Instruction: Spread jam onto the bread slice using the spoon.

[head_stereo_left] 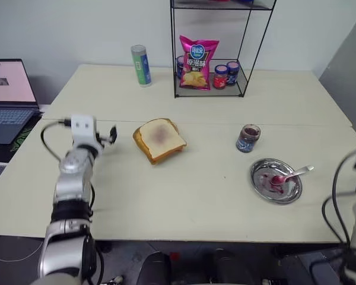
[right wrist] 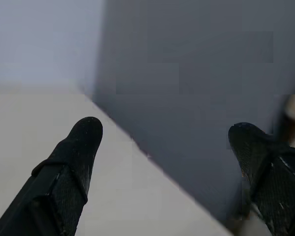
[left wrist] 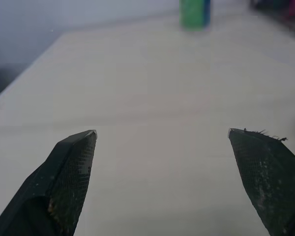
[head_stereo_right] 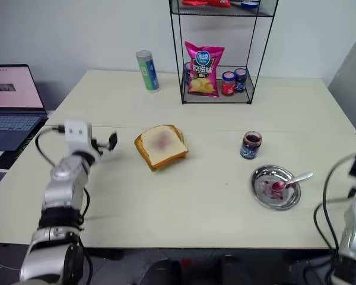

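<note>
Table (head_stereo_left: pixel 166 196): pale, wide, with a seam running across its middle.

Bread slice (head_stereo_left: pixel 160 138): lies flat near the table's centre on top of a toasted slice (head_stereo_left: pixel 143 147), whose golden edge shows beneath it at 8 o'clock. A faint purple-red stain marks the middle of its face.

Spoon (head_stereo_left: pixel 291 176): rests in a round metal dish (head_stereo_left: pixel 262 185) toward the table's right side, at 4 o'clock from the bread slice and well apart from it. Its bowl sits in the dish; its handle points out over the rim at 2 o'clock. Jam (head_stereo_left: pixel 277 180) coats the bowl and smears the dish floor.

Open jam jar (head_stereo_left: pixel 248 138): upright, just beyond the dish at 11 o'clock from it. Label not legible.

Wire rack (head_stereo_left: pixel 210 89): at the far edge, holding a pink chip bag (head_stereo_left: pixel 197 62) with a blue round logo and Chinese characters I cannot read with certainty, and small lidded jars (head_stereo_left: pixel 225 74) beside it. A green and blue can (head_stereo_left: pixel 141 65) stands left of the rack; its print is illegible.

Laptop (head_stereo_left: pixel 9 98): open, off the table's left edge.

Left gripper (left wrist: pixel 162 135): above the table at 9 o'clock from the bread slice, fingers spread wide, nothing between them.

Right gripper (right wrist: pixel 164 128): fingers likewise released and empty, over the table's right edge.
</note>
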Controlling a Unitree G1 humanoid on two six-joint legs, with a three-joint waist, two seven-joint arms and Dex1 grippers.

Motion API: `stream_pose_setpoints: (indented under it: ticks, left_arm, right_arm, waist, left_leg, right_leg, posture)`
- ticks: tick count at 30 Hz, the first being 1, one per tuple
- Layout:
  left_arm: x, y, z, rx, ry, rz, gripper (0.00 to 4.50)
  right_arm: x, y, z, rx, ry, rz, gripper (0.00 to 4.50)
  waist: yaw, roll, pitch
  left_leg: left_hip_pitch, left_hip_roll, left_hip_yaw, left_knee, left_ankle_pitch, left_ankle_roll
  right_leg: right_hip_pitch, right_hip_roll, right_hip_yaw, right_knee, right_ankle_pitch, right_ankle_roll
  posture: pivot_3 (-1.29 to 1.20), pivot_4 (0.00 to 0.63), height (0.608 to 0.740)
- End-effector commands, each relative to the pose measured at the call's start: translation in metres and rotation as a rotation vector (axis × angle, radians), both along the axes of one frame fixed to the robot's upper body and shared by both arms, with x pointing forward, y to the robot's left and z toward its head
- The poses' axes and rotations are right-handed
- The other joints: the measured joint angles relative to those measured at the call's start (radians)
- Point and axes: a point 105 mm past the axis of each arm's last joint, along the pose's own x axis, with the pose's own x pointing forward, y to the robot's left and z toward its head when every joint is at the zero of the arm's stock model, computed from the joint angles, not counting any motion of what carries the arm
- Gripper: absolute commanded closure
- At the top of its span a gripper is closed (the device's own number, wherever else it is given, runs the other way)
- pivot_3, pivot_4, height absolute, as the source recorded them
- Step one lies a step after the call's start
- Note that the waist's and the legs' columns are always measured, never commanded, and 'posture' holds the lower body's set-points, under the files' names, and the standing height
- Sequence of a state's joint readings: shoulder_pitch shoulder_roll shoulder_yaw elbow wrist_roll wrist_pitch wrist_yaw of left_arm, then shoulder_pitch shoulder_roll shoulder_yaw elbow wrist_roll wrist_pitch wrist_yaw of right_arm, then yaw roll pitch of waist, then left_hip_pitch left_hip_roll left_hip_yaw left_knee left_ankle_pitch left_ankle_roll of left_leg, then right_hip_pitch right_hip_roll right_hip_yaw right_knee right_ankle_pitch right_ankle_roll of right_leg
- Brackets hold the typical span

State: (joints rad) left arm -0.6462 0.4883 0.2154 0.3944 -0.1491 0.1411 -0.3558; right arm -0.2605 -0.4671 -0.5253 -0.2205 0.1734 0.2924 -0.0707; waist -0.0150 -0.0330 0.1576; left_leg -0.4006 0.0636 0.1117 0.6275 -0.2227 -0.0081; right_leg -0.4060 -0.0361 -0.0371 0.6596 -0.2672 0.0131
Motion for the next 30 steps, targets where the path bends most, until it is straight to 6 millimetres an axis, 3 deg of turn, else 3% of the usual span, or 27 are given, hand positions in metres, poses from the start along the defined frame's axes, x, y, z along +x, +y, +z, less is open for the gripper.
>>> stream_pose_setpoints:
  ticks: [1, 4, 7, 11, 15, 19, 25, 30]
  left_arm:
    - [-0.009, -0.057, 0.021, 0.087, -0.034, -0.276, 0.0]
    - [-0.024, -0.095, 0.013, 0.168, 0.038, -0.477, 0.0]
    - [-0.041, -0.116, -0.001, 0.255, 0.119, -0.624, 0.0]
    - [-0.059, -0.124, -0.032, 0.422, 0.256, -0.734, 0.0]
    - [-0.07, -0.119, -0.043, 0.462, 0.309, -0.75, 0.0]
    - [-0.059, -0.109, -0.052, 0.539, 0.306, -0.672, 0.0]
    - [-0.036, -0.097, -0.046, 0.542, 0.255, -0.559, 0.0]
    - [-0.033, -0.108, -0.052, 0.488, 0.239, -0.596, 0.95]
  right_arm:
    - [0.022, 0.075, 0.007, 0.064, 0.034, 0.423, 0.01]
    - [0.02, 0.137, -0.004, 0.066, 0.16, 0.767, 0.01]
    - [0.009, 0.166, -0.018, 0.06, 0.261, 0.951, 0.01]
    - [0.006, 0.176, -0.038, 0.078, 0.346, 1.001, 0.01]
    - [-0.013, 0.211, -0.042, 0.118, 0.386, 1.176, 0.01]
    - [-0.022, 0.227, -0.059, 0.092, 0.452, 1.225, 0.01]
    - [-0.019, 0.243, -0.051, 0.104, 0.421, 1.227, 0.01]
    - [-0.021, 0.243, -0.056, 0.089, 0.46, 1.24, 0.0]
  waist:
    - [-0.001, 0.0, 0.0]
    - [-0.002, 0.0, 0.0]
    - [-0.002, 0.001, 0.0]
    - [-0.001, 0.001, 0.0]
    - [-0.009, 0.001, 0.001]
    - [-0.008, 0.001, 0.001]
    - [-0.005, 0.001, 0.002]
    - [0.0, 0.001, 0.002]
  left_leg:
    - [0.0, 0.0, 0.0, -0.001, 0.0, 0.0]
    - [-0.001, 0.0, 0.0, -0.001, 0.0, -0.005]
    - [-0.004, 0.0, 0.0, 0.0, -0.001, -0.006]
    - [-0.007, 0.0, -0.001, 0.001, -0.003, -0.004]
    - [-0.007, 0.001, -0.002, 0.002, -0.004, -0.002]
    - [-0.006, 0.001, -0.004, 0.002, -0.003, -0.001]
    - [-0.006, -0.001, -0.003, 0.004, -0.002, 0.0]
    - [-0.007, 0.0, -0.003, 0.004, -0.002, 0.0]
  right_leg:
    - [0.0, 0.0, 0.0, 0.0, 0.0, 0.0]
    - [0.0, 0.0, 0.0, 0.0, -0.001, -0.003]
    - [-0.002, 0.0, -0.001, -0.001, -0.003, -0.003]
    - [-0.005, 0.0, -0.002, -0.002, -0.003, -0.003]
    - [-0.005, -0.001, -0.002, 0.001, -0.003, -0.003]
    - [-0.005, 0.0, -0.003, 0.003, -0.006, 0.001]
    - [-0.004, -0.001, -0.002, 0.003, -0.005, 0.0]
    - [-0.005, -0.001, -0.002, 0.003, -0.003, -0.002]
  posture:
    - [0.0, 0.15, 0.74]
    - [0.0, 0.15, 0.74]
    - [0.0, 0.15, 0.74]
    - [0.0, 0.15, 0.74]
    - [0.0, 0.15, 0.74]
    - [0.0, 0.15, 0.74]
    - [0.0, 0.15, 0.74]
    - [0.0, 0.15, 0.74]
